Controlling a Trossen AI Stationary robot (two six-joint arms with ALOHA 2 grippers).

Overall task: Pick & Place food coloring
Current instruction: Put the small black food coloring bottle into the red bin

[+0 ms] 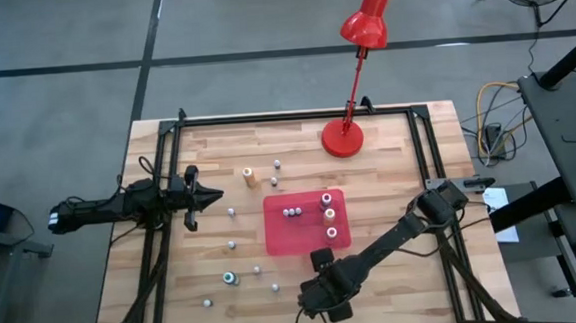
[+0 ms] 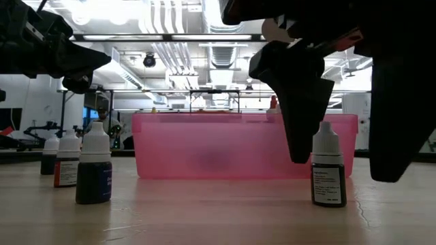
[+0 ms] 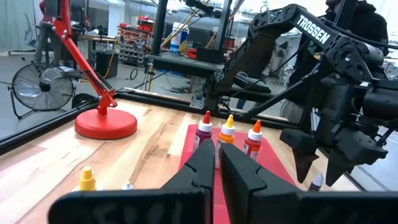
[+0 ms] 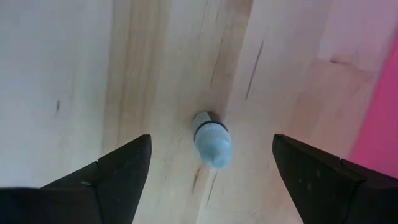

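Observation:
Several tiny food coloring bottles stand upright on the wooden table, among them an orange one (image 1: 250, 176) and a teal one (image 1: 230, 277). Others stand inside the red tray (image 1: 308, 242), three of them with coloured caps (image 3: 227, 130). My right gripper (image 4: 211, 142) is open and points down near the table's near edge. Its fingers (image 2: 300, 102) stand on either side of one whitish-capped bottle (image 2: 328, 167), (image 4: 211, 138) without touching it. That bottle stands on its base and is hidden in the high view. My left gripper (image 1: 205, 197) is shut and hovers over the table's left part.
The red desk lamp's base (image 1: 342, 138) stands at the far edge, right of middle. The tray's near wall (image 2: 238, 146) rises just behind the bottle between my right fingers. Three more bottles (image 2: 94, 167) stand to its left. A black frame rail (image 1: 163, 239) runs along each side.

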